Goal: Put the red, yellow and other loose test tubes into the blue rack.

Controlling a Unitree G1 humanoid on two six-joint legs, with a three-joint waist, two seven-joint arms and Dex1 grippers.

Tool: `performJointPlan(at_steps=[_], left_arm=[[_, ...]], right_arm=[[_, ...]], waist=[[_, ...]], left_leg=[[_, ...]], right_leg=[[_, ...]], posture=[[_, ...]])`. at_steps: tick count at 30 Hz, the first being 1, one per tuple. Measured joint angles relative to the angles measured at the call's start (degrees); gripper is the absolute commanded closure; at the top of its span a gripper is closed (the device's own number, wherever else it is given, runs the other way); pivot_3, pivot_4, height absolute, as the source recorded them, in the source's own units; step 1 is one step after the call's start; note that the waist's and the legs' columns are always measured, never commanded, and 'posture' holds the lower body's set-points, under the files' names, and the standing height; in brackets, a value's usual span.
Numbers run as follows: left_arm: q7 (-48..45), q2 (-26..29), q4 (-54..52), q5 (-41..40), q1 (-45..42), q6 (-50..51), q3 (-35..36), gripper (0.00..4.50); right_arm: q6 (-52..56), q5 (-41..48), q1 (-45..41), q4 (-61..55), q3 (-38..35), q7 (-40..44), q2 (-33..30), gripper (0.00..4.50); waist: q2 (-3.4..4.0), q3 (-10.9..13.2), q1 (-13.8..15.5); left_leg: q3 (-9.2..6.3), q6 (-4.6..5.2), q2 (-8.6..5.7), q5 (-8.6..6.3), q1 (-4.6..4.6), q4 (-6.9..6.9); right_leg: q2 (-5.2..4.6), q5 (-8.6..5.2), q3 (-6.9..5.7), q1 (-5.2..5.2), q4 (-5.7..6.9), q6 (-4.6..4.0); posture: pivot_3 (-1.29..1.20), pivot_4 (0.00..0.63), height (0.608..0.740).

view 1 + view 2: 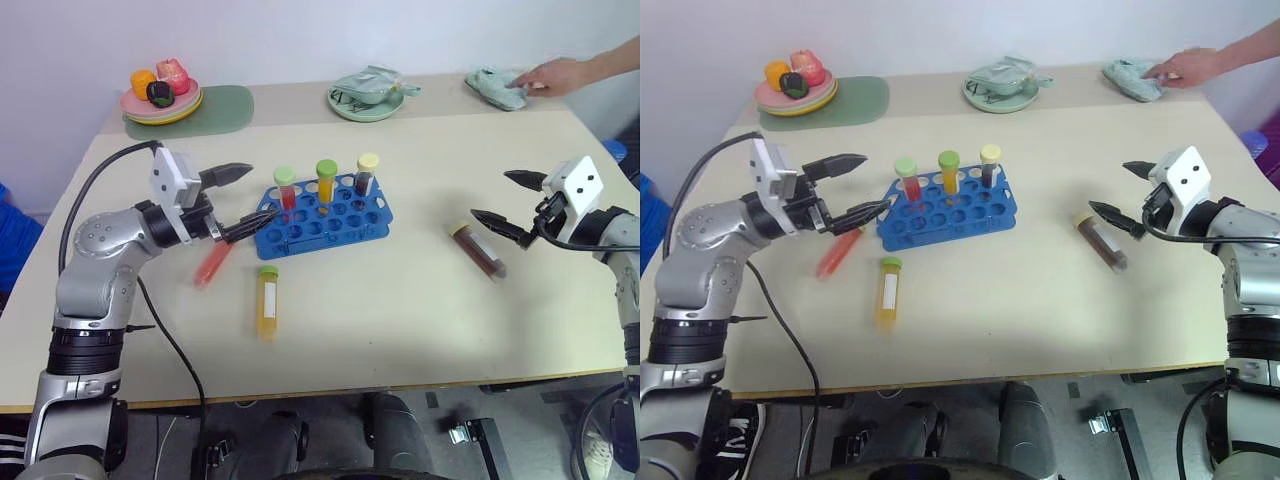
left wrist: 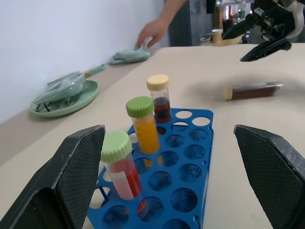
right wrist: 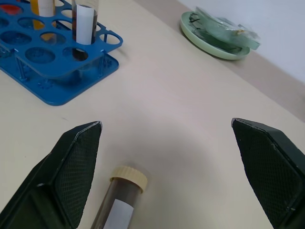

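left tool [image 1: 236, 203] apart, level beside blue plastic rack [image 1: 325, 218] | right tool [image 1: 508, 204] apart above brown tube [image 1: 478, 249], surface [image 1: 400, 310] open around

Looks like a makeshift lab or robot test room: plain beige bench [image 1: 420, 330] against a bare white wall, a blue rack [image 1: 322, 217] of capped sample tubes mid-frame, and toy food on stacked plates [image 1: 161, 103] at upper left.

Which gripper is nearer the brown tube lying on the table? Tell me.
Right. The right gripper hovers open just above the brown tube; the left gripper is open across the table, beside the blue rack.
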Motion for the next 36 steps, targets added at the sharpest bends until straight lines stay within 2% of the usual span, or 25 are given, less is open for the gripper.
performJointPlan(at_steps=[11, 18, 23, 26, 29, 36], left_arm=[[-2.1, -0.23, 3.93, 0.65, -0.82, -3.05, -0.42, 0.06], [-2.42, -0.35, 4.54, 0.56, -2.35, -3.9, -0.37, 0.06], [-2.26, -2.34, 5.52, 0.52, -4.28, -3.87, -0.89, 0.06], [-2.24, -3.2, 5.62, 0.57, -5.37, -3.77, -1.61, 0.06], [-1.59, -3.75, 4.96, 0.51, -5.34, -2.61, -1.66, 0.06], [-1.39, -4.43, 0.92, 0.25, -3.1, 0.19, -3.66, 0.06]], right_arm=[[-0.01, -2.05, -1.3, 0.5, 0.35, -4.16, 1.37, 0.0], [6.59, -5.62, -4.14, -3.08, 3.18, -11.64, 3.58, 0.0], [18.52, -7.78, -6.03, -6.83, 5.77, -14.11, 2.9, 0.0], [30.54, -7.15, -8.84, -9.63, 7.01, -13.24, 0.2, 0.0], [44.53, -2.84, -13.12, -11.39, 7.42, -8.8, -2.91, 0.0], [71.27, 3.01, -21.41, -14.87, 19.96, -0.33, -10.16, 0.0]], waist=[[0.0, 0.0, 0.11], [0.0, 0.0, -0.04], [0.0, 0.0, 0.5], [0.0, 0.0, 0.93], [0.0, 0.0, 1.03], [-0.02, 0.01, 1.33]], left_leg=[[0.21, 0.03, 0.08, -0.02, 0.0, 0.0], [0.47, 0.04, 0.17, -0.03, -0.05, -0.04], [0.55, 0.07, 0.16, -0.04, -0.1, 0.01], [0.6, 0.09, 0.17, -0.06, -0.11, 0.0], [0.63, 0.11, 0.22, -0.07, -0.11, -0.01], [0.7, 0.16, 0.25, -0.11, -0.13, 0.01]], right_leg=[[0.1, 0.02, 0.15, -0.06, -0.01, -0.02], [0.21, 0.04, 0.4, -0.32, 0.02, -0.03], [0.2, 0.08, 0.45, -0.34, 0.0, -0.04], [0.22, 0.1, 0.49, -0.37, -0.01, -0.05], [0.27, 0.11, 0.53, -0.38, -0.05, -0.07], [0.29, 0.11, 0.54, -0.39, -0.07, -0.07]], posture=[[0.0, 0.15, 0.74], [0.0, 0.15, 0.74], [0.0, 0.15, 0.74], [0.0, 0.15, 0.74], [0.0, 0.15, 0.74], [0.0, 0.15, 0.74]])
